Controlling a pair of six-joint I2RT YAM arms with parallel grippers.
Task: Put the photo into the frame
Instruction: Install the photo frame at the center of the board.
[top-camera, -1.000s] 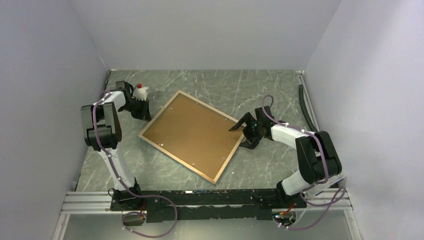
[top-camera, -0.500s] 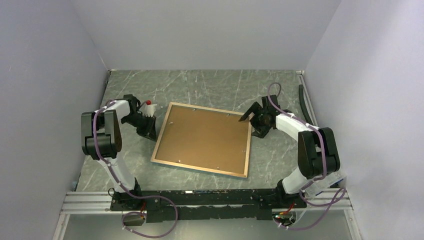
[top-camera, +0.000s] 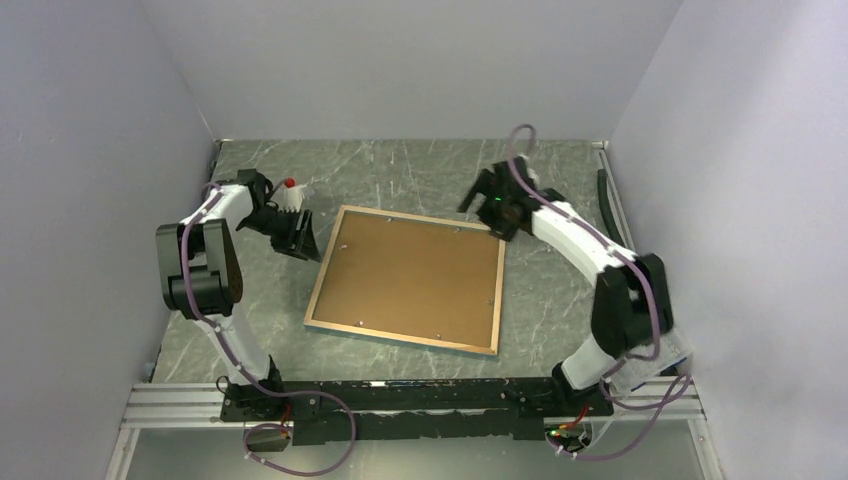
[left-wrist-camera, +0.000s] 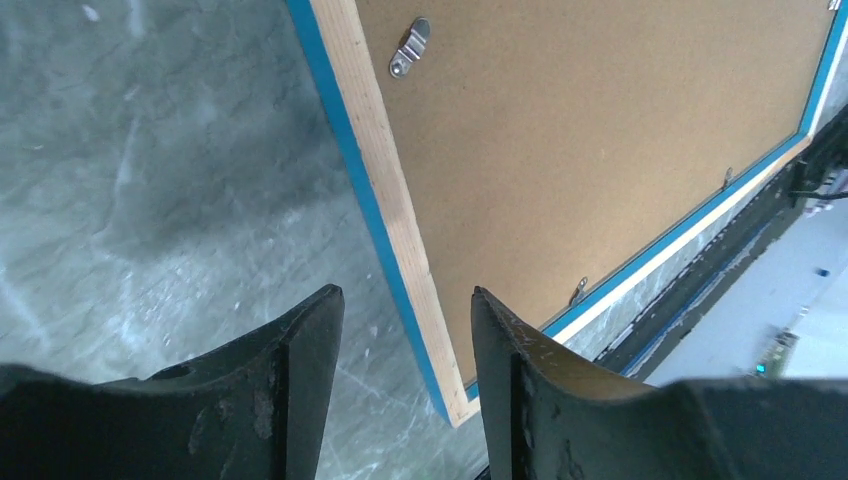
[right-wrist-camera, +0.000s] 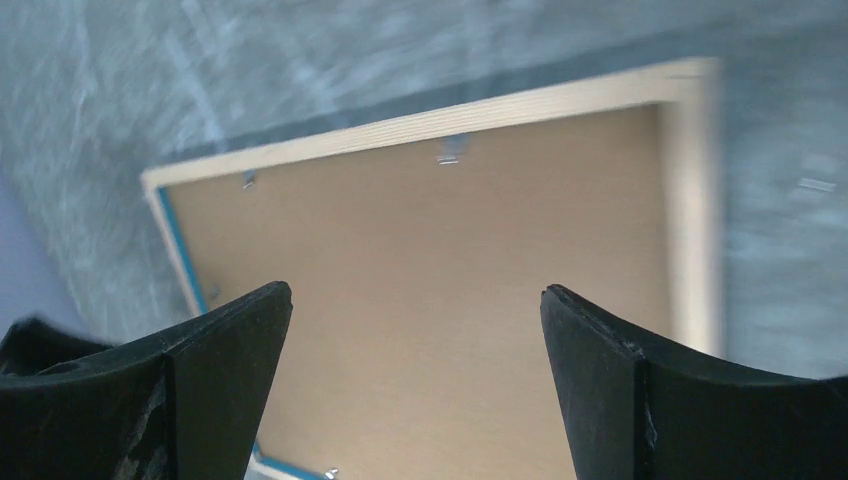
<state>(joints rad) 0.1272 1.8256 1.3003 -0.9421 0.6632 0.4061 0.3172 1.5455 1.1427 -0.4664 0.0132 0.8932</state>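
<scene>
The frame (top-camera: 322, 270) lies face down mid-table, pale wood rim up, turquoise edge showing in the left wrist view (left-wrist-camera: 385, 200). The brown backing board (top-camera: 410, 275) fills it, held by small metal clips. The photo is hidden. My left gripper (top-camera: 296, 237) is open and empty just left of the middle of the frame's left rim; in its wrist view (left-wrist-camera: 405, 295) the left rim runs between the fingers, below them. My right gripper (top-camera: 487, 205) is open and empty above the far-right corner, and the backing board (right-wrist-camera: 450, 260) shows between its fingers (right-wrist-camera: 415, 290).
Grey marbled tabletop (top-camera: 420, 170) inside three pale walls. A dark strip (top-camera: 610, 215) runs along the right wall. The metal rail (top-camera: 400, 395) with the arm bases is at the near edge.
The frame has turned from a diamond tilt to nearly square with the table. My right gripper has risen and moved to the far-right corner. My left gripper has shifted closer to the frame's far-left corner.
</scene>
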